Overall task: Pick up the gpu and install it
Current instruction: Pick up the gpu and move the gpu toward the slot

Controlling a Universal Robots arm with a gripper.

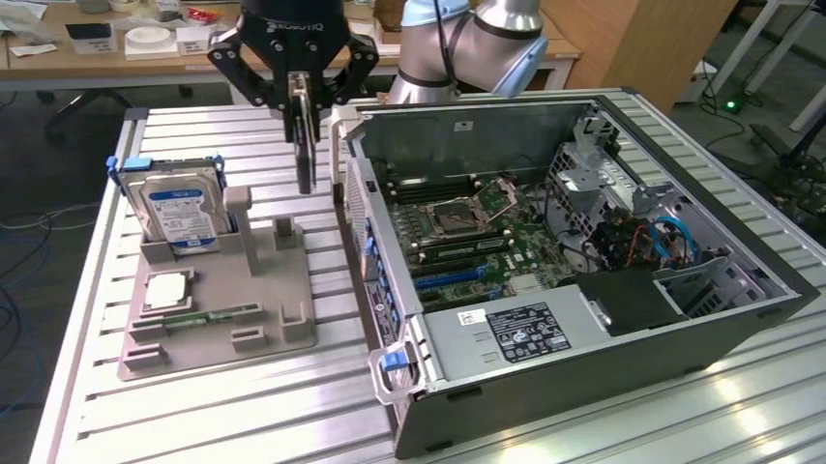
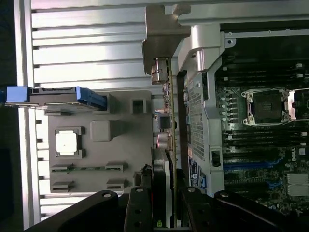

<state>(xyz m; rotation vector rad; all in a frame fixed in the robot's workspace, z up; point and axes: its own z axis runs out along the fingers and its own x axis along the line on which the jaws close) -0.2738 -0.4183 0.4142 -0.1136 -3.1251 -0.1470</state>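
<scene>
Gpu (image 1: 305,155) is held upright and edge-on, its upper edge clamped between the closed fingers of the gripper (image 1: 298,97), above the table (image 1: 193,416) between the grey holder (image 1: 246,290), where a hard drive (image 1: 178,215) stands, and the open case (image 1: 722,319).

The gripper (image 1: 301,104) is pointed straight down, just outside the computer case (image 1: 568,242), on the exterior view's left of it. Its jaws are closed on the gpu (image 1: 305,145), which is held on edge.

Slatted table (image 1: 193,406) bearing fixture (image 1: 258,290), computer case (image 1: 581,387)
</scene>
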